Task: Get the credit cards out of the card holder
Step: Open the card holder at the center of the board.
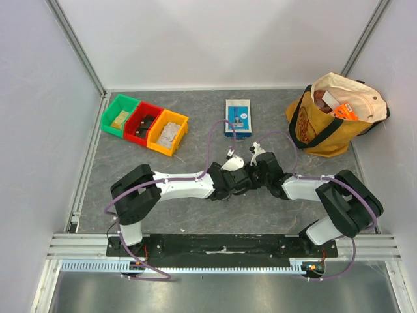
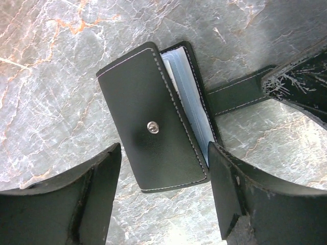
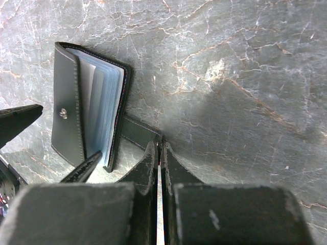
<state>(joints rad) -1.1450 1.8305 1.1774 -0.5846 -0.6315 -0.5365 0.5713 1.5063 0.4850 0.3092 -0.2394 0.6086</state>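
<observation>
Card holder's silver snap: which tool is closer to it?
Left. The left tool is open, its fingers either side of the card holder, close to the snap. The right tool sits shut at the end of the strap, farther off.

No legible text. Yellow tote bag (image 1: pixel 313 127) carried a round dark emblem, lettering too small to read; print on blue-and-white box (image 1: pixel 238 117) was likewise unreadable

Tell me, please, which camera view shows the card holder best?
The left wrist view: the card holder fills the centre, its snap and bluish sleeves plain to see. The right wrist view shows it smaller, at the left edge, part-open. In the top view the arms cover it.
</observation>
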